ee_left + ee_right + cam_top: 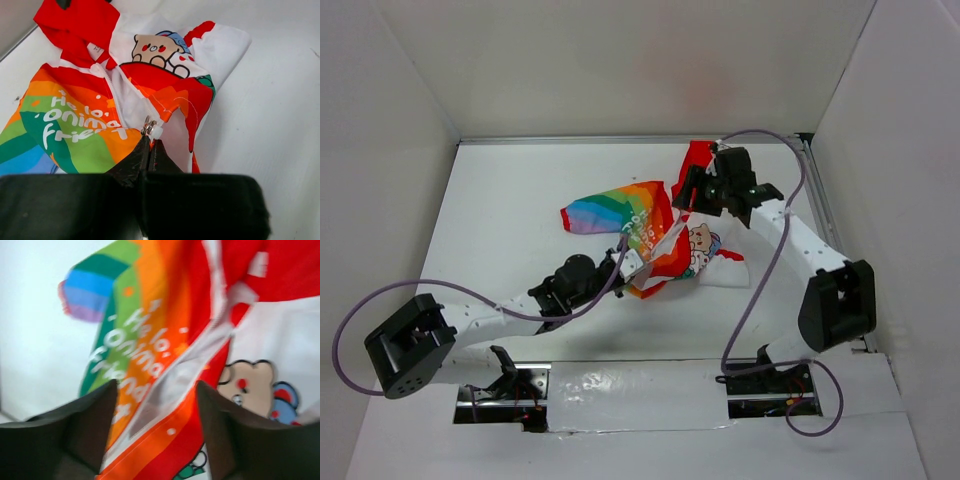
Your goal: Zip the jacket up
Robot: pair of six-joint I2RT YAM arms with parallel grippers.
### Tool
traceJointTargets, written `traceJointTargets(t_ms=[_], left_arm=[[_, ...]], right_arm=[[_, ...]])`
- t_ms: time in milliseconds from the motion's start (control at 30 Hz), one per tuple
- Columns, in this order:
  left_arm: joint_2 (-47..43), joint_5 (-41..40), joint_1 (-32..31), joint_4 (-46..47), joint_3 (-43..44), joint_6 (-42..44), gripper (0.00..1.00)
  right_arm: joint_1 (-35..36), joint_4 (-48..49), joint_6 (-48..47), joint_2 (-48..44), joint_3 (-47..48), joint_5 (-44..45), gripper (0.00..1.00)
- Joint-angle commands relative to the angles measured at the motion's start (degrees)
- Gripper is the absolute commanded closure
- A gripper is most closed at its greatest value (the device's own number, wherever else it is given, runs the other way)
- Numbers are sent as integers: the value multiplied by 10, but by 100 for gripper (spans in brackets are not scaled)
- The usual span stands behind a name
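The jacket [645, 215] lies at the middle right of the table, rainbow side left, white cartoon side right, red hood far. In the left wrist view the jacket [75, 115] has its zipper slider [147, 125] and white pull tab [156, 132] low on the front, near the hem. My left gripper [150, 146] is shut on the hem fabric just below the slider, and it also shows in the top view [625, 262]. My right gripper [686, 193] hovers over the collar by the hood. In the blurred right wrist view, the right gripper [156, 405] is open above the zipper line and holds nothing.
White enclosure walls stand close on the left, far and right sides. A metal rail [825, 215] runs along the right wall. Purple cables [760, 270] loop from both arms. Bare white table [510, 200] lies left of the jacket.
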Motion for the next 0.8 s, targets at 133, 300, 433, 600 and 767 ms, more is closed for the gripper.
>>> traceJointTargets(t_ms=[133, 300, 433, 600, 767], left_arm=[[2, -12, -14, 86, -3, 12, 100], [-12, -13, -27, 104, -13, 49, 100], [-33, -13, -30, 76, -1, 74, 100], [-39, -40, -31, 88, -2, 100, 100], [-42, -40, -30, 114, -1, 123, 100]], right_arm=[[46, 56, -5, -68, -124, -194, 36], [43, 66, 2, -55, -98, -272, 30], [42, 64, 9, -34, -66, -340, 27], [41, 41, 18, -19, -54, -393, 27], [35, 45, 24, -2, -69, -445, 26]])
